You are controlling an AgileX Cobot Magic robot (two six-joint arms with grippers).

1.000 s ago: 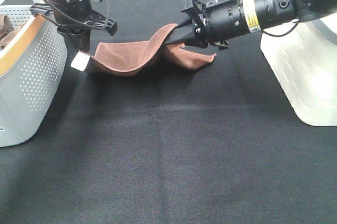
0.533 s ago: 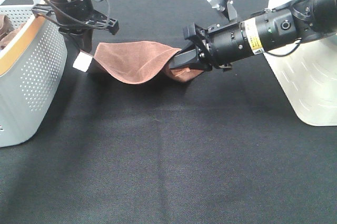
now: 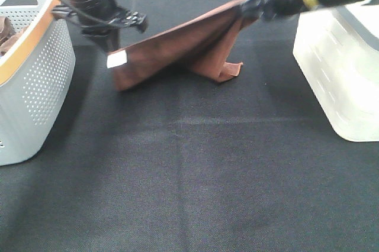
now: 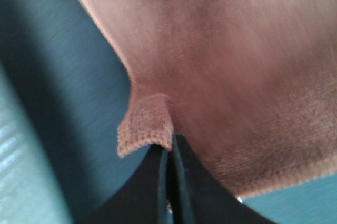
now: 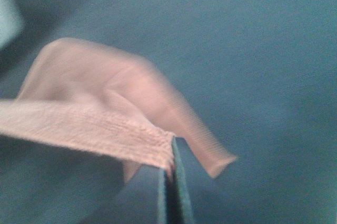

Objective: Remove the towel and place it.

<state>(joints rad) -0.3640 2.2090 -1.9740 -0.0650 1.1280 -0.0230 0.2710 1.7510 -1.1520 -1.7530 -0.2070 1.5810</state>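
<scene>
Towel (image 3: 177, 48) now higher and tauter

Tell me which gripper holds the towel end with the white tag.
The left gripper, next to the grey basket: the white tag hangs just under it. The right gripper holds the opposite end of the towel, higher up.

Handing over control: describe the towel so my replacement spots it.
On the black table, between the grey basket and the white container, a reddish-brown towel is held up, stretched. Its white corner tag sets it apart from the bunched brown cloth inside the basket.
</scene>
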